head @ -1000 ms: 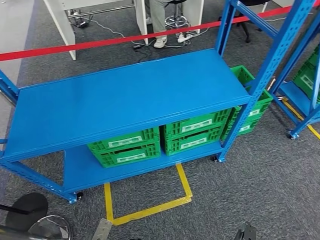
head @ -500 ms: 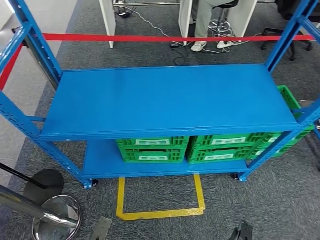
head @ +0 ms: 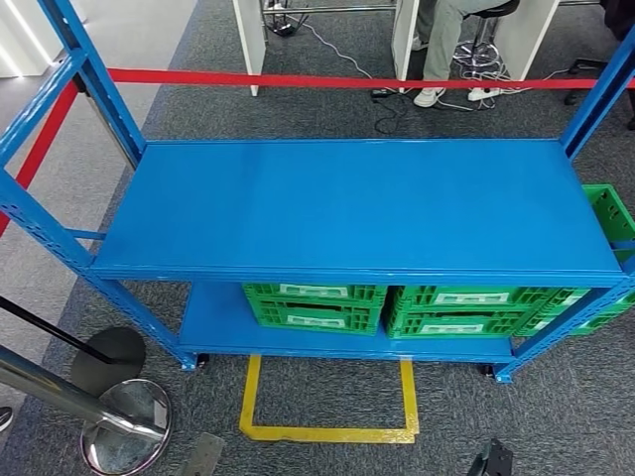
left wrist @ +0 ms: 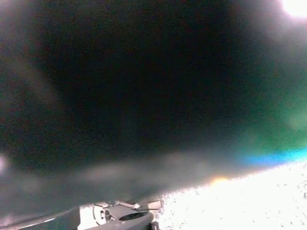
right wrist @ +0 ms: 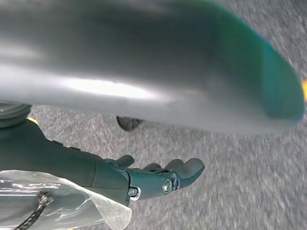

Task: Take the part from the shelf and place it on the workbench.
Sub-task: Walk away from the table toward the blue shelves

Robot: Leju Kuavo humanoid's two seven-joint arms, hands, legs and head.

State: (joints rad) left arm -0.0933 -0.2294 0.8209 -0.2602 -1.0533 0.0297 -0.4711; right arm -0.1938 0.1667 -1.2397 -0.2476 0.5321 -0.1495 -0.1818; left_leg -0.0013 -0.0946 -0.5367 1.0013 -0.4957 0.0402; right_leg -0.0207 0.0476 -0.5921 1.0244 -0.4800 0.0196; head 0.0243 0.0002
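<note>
Floor tape (head: 327,433), yellow, nearest. Right hand (right wrist: 159,179): fingers extended, released, hanging over carpet. Left hand: state cannot be told. Shelf (head: 359,208): blue, top deck bare; green crates (head: 313,306) on lower deck. Part: not identifiable, perhaps inside a crate. Advice: square up, locate part before reaching.
</note>
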